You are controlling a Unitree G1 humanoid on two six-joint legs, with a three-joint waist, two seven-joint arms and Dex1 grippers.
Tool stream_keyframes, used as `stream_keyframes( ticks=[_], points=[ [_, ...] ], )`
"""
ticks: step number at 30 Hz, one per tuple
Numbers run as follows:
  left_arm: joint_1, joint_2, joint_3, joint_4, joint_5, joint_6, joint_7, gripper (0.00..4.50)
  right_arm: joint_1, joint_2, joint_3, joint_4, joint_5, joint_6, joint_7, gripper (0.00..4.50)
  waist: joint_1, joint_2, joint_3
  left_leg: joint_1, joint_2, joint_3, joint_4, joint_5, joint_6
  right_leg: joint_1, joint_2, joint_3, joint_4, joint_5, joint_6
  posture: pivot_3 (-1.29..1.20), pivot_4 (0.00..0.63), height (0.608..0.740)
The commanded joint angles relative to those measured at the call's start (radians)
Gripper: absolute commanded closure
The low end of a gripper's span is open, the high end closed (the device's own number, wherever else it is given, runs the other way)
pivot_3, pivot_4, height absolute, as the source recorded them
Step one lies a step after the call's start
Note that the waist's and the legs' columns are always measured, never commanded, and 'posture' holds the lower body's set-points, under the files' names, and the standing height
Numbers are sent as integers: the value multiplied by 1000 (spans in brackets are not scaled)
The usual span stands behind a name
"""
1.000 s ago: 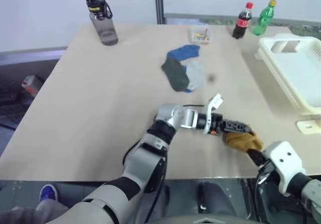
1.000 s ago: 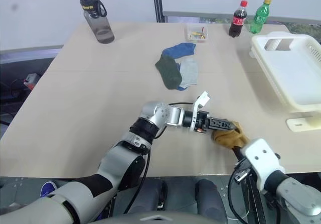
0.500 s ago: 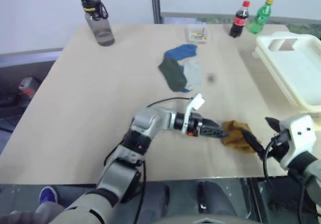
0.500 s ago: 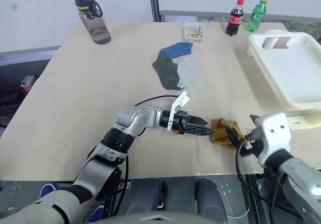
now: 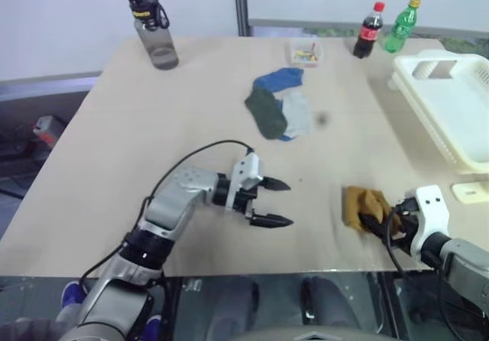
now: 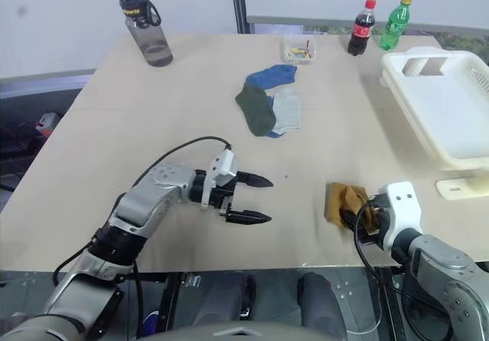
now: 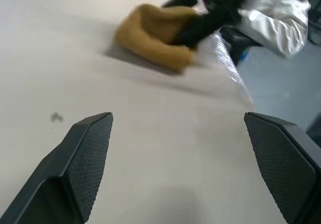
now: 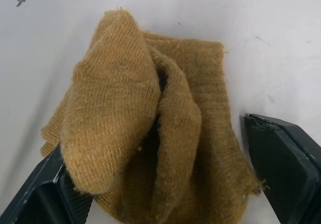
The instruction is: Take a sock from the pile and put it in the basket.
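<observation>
My right hand (image 8: 160,184) sits with its fingers spread wide on either side of a crumpled mustard sock (image 8: 145,128) lying near the front edge of the surface (image 5: 153,150), not closed on it. My left hand (image 5: 273,202) hovers empty with fingers wide apart, well to the sock's left. The pile (image 5: 279,112) lies farther back mid-surface, the basket (image 5: 451,104) at the right edge.

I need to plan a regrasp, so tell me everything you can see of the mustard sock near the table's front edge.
The mustard sock is a ribbed knit, crumpled and folded over itself into a raised ridge. It lies on the tan table near the front edge, apart from the pile. The right end effector straddles it, open, one finger on each side; the left finger touches its edge.
</observation>
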Motion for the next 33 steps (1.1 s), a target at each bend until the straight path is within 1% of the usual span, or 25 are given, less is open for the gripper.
stream_keyframes(
  ticks=[1, 2, 3, 5, 6, 7, 10, 13, 15, 17, 19, 21, 22, 23, 25, 26, 30, 32, 33],
  points=[
    [-15, 43, 51, 79, 15, -148, -80, 0, -1, -9, 25, 43, -17, 2, 24, 877, -3, 0, 0, 0, 0, 1, 0, 0, 0, 0, 0, 1, 0, 0, 0, 0, 150, 740],
    [-27, 42, 62, 99, 12, -163, -82, 0, -6, -13, 32, 50, -22, -3, 34, 1347, -3, 0, 0, 1, 0, 1, 0, 0, 0, 0, 0, 1, 0, 0, 0, 0, 150, 740],
    [-44, 37, 75, 113, 2, -165, -81, 0, -11, -15, 39, 57, -26, -7, 40, 1909, -3, 0, 0, 1, 0, 1, 0, 0, 0, 0, 0, 0, 0, 0, 0, 0, 150, 740],
    [-75, 13, 102, 125, -16, -170, -67, 0, -17, -20, 49, 66, -38, -16, 49, 2771, -1, 0, 0, 0, 0, 0, 0, 0, 0, 0, 1, 0, 0, 0, 0, 0, 150, 740],
    [-86, 0, 111, 116, -31, -154, -59, 0, -20, -19, 48, 69, -42, -23, 52, 3099, -1, -1, 0, 0, 0, 0, 0, 0, 0, 0, 0, -1, 0, 0, 1, 0, 150, 740],
    [-93, -9, 114, 101, -40, -140, -56, 0, -23, -15, 44, 72, -45, -28, 52, 3575, -1, -1, 0, 0, 0, 0, 0, 0, 0, 1, 0, 0, 0, 1, 2, 0, 150, 740],
    [-103, -47, 119, 42, -87, -71, -33, 0, -28, -5, 25, 72, -36, -42, 58, 4452, -3, -2, -1, 0, 0, 0, 0, 0, 0, 1, 0, 0, 0, 2, 4, 0, 150, 740],
    [-116, -81, 121, -6, -117, -7, 9, 0, -46, 37, -7, 70, -7, -66, 52, 4470, -5, -2, 0, 0, 0, 0, 0, 0, 1, 1, 1, 0, 0, 3, 5, 0, 150, 740],
    [-134, -113, 125, -28, -127, 33, 63, 0, -92, 84, -53, 72, 24, -104, 35, 4470, -6, -2, 0, 0, 0, 0, 0, 0, 1, 1, 1, 0, 0, 3, 5, 0, 150, 740],
    [-152, -148, 127, -46, -127, 65, 126, 0, -205, 121, -138, 99, 86, -132, -8, 4470, -11, 0, 1, 0, 0, 0, 1, 0, 1, 1, 1, 0, 0, 3, 5, 0, 150, 740],
    [-168, -183, 131, -48, -109, 69, 189, 0, -352, 116, -218, 179, 122, -140, -63, 4470, -19, 1, 2, 1, -1, 1, 1, 0, 1, 1, 0, 2, 1, 3, 5, 0, 150, 740],
    [-185, -218, 141, -44, -110, 80, 240, 0, -509, 59, -258, 315, 104, -147, -85, 4470, -23, 2, 2, 1, -2, 1, 2, 0, 1, 1, 0, 2, 1, 3, 5, 0, 150, 740],
    [-189, -229, 143, -44, -112, 86, 255, 0, -553, 39, -265, 359, 94, -149, -86, 4470, -23, 2, 2, 2, -4, 1, 1, 0, 1, 1, 1, 2, 1, 3, 5, 0, 150, 740],
    [-194, -242, 144, -42, -107, 86, 277, 0, -620, 9, -267, 447, 65, -165, -93, 4470, -22, 2, 2, 1, -4, 1, 1, 0, 1, 1, 0, 2, 1, 3, 5, 0, 150, 740],
    [-204, -264, 135, -40, -95, 88, 311, 0, -777, -84, -205, 699, -61, -249, -71, 4470, -25, 2, 3, 0, -4, 0, -2, 0, 1, 0, 1, 0, 1, 3, 5, 0, 150, 740],
    [-210, -276, 134, -36, -84, 84, 337, 0, -862, -124, -166, 858, -128, -314, -50, 4470, -25, 3, 3, -1, -4, 1, -2, 0, 1, -2, 1, 1, 1, 3, 5, 0, 150, 740],
    [-230, -310, 149, -21, -75, 81, 402, 0, -1176, -184, -82, 1490, -302, -593, 25, 4470, -32, 5, 5, -1, -6, 9, -3, 0, 1, -5, -1, 6, 0, 3, 5, 0, 150, 740],
    [-238, -322, 150, -23, -69, 72, 427, 0, -1282, -195, -64, 1729, -367, -728, 37, 4470, -32, 5, 5, -2, -5, 10, -7, 0, 1, -5, 0, 5, -2, 3, 5, 0, 150, 740],
    [-241, -329, 153, -26, -70, 73, 442, 0, -1315, -198, -58, 1813, -392, -783, 33, 4470, -32, 5, 5, -2, -5, 10, -7, 0, 1, -5, 0, 4, -3, 3, 5, 0, 150, 740]
  ],
)
